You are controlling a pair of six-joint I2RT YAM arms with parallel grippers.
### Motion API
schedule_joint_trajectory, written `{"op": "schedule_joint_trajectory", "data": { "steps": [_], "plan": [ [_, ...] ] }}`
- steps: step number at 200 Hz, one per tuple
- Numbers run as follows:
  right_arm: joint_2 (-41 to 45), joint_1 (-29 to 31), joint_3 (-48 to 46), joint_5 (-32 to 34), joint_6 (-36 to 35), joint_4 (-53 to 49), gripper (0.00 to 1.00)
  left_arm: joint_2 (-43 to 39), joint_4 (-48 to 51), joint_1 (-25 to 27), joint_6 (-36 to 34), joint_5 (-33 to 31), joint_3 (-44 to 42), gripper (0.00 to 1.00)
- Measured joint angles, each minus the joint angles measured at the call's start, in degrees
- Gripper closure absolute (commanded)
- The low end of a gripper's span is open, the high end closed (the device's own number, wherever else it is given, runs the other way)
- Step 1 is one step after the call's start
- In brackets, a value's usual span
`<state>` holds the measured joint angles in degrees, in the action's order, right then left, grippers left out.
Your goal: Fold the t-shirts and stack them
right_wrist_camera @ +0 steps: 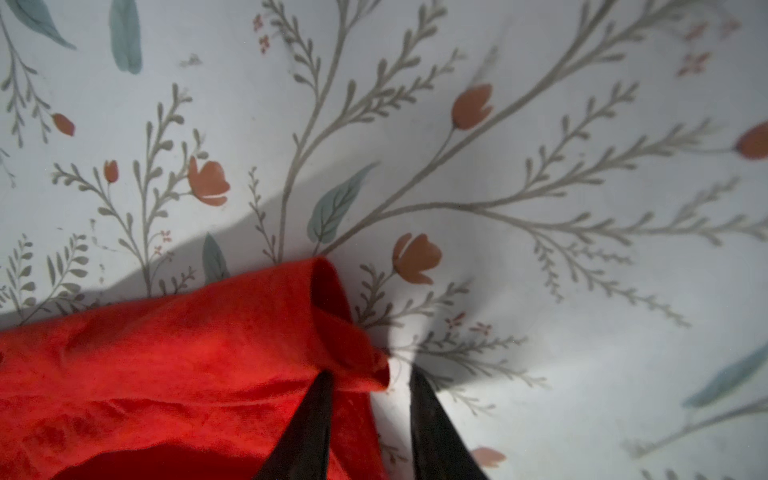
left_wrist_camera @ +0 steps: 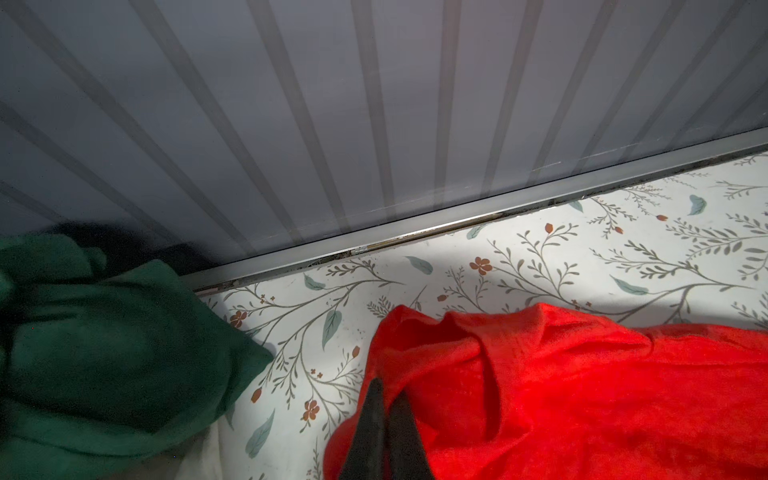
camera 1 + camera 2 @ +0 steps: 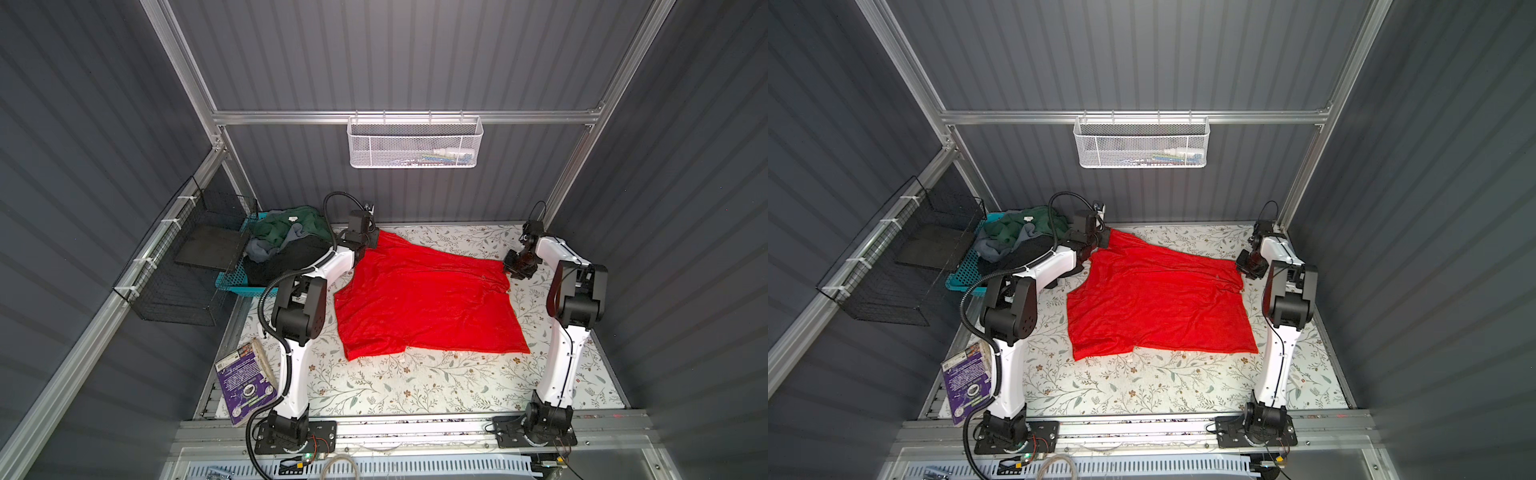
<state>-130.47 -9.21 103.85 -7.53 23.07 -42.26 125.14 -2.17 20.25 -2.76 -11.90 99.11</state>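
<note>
Shirt [image 3: 424, 299], bright red, lies spread across the middle of the floral table [image 3: 415, 390] in both top views. It is mostly flat with a few creases, and its far left corner is raised toward the upper left of the frame. That corner is pinched in my left gripper [image 2: 388, 388], where my two fingers are pressed together with red fabric bunched around them. The far right corner reaches my right gripper [image 1: 370, 374], at centre right in both top views. Its fingers [image 1: 307, 424] stand apart: a rolled red edge lies against one of them and pokes partway into the gap, with bare table beside the other, so nothing is clamped there. Left of the raised corner, at the upper left of the table, a green shirt [image 3: 299, 224], a grey shirt [image 3: 262, 249] and a black shirt [image 3: 291, 259] are heaped in a teal basket [image 3: 232, 282]. My left wrist view shows a strip of table between green and red. A purple book [image 3: 245, 382] lies at the table's lower left edge, beside my left arm. A white mesh basket [image 3: 415, 141] hangs on the rail at upper centre, and a black wire rack [image 3: 187, 266] sits on the left wall.
</note>
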Motion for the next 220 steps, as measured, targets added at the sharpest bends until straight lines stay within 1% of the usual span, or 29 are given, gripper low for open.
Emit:
{"op": "schedule_joint_trajectory", "data": {
  "steps": [48, 69, 96, 110, 145, 153, 220],
  "plan": [
    [-1.7, 0.0, 2.3, 0.4, -1.5, -0.2, 0.85, 0.4, 1.1, 0.0, 0.0, 0.1, 1.0, 1.0],
    [-2.0, 0.0, 2.8, 0.4, -2.2, -0.4, 0.85, 0.8, 1.3, 0.0, 0.0, 0.2, 1.7, 1.0],
    [-2.0, 0.0, 2.8, 0.5, -2.8, -0.3, 0.81, 1.2, 1.8, 0.0, 0.0, 0.2, 2.1, 1.0],
    [-2.0, 0.0, 2.8, 0.7, -3.3, -0.4, 0.81, 1.2, 2.4, 0.0, 0.0, 0.2, 2.3, 1.0],
    [-2.0, 0.1, 3.0, 0.8, -5.0, -0.2, 0.94, 1.7, 2.6, 0.0, 0.0, 0.2, 3.4, 1.0],
    [-2.0, 0.1, 3.1, 0.9, -5.1, -0.2, 1.0, 1.8, 2.6, 0.0, 0.0, 0.2, 3.6, 1.0],
    [-1.9, 0.0, 4.3, 1.9, -7.1, 0.2, 1.0, 2.9, 3.8, 0.0, -0.3, 0.2, 4.0, 1.0]
  ]
}}
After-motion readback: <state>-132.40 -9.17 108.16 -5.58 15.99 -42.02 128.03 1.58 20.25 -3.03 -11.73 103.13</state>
